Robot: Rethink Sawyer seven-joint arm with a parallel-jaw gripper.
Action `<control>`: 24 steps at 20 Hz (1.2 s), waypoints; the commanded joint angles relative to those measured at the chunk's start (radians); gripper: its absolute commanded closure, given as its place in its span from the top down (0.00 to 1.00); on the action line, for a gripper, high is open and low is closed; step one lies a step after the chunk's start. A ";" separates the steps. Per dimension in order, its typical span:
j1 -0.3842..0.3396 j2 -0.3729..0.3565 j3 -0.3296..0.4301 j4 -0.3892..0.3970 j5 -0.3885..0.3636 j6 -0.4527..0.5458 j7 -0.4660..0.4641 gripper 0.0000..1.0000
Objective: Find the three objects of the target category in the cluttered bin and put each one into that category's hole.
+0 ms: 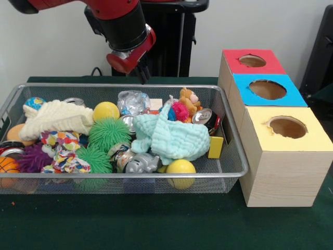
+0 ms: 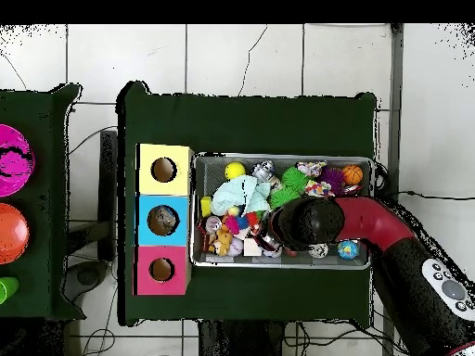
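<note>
- The gripper [image 1: 142, 74] hung above the far rim of the wire-mesh bin [image 1: 229, 156]; whether its tips were spread or pressed together could not be told, and it carried nothing visible.
- One crushed clear plastic bottle [image 1: 133, 101] lay inside the bin against the far wall, just below the gripper and beside a yellow ball [image 1: 106, 111].
- A pale green cloth [image 1: 171, 138] covered the middle of the bin, with a silver toy animal [image 1: 141, 164] near its front edge.
- A crushed can [image 1: 203, 116] rested near the bin's right end, beside an orange plush toy [image 1: 189, 101].
- The blue-topped hole [image 1: 267, 89] stood on the table to the right of the bin, between the red-topped hole [image 1: 252, 61] and the yellow-topped hole [image 1: 287, 127].
- In the overhead view, the arm [image 2: 371, 227] reached over the bin.
</note>
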 commanded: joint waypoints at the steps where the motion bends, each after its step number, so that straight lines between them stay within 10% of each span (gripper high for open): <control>1: -0.015 0.051 -0.072 -0.070 0.032 0.006 0.083 0.00; 8: -0.041 0.044 -0.083 -0.064 0.030 -0.007 0.068 0.00; 9: -0.046 0.043 -0.084 -0.062 0.031 -0.011 0.065 1.00; 24: -0.100 0.054 -0.118 -0.125 0.039 0.004 0.075 1.00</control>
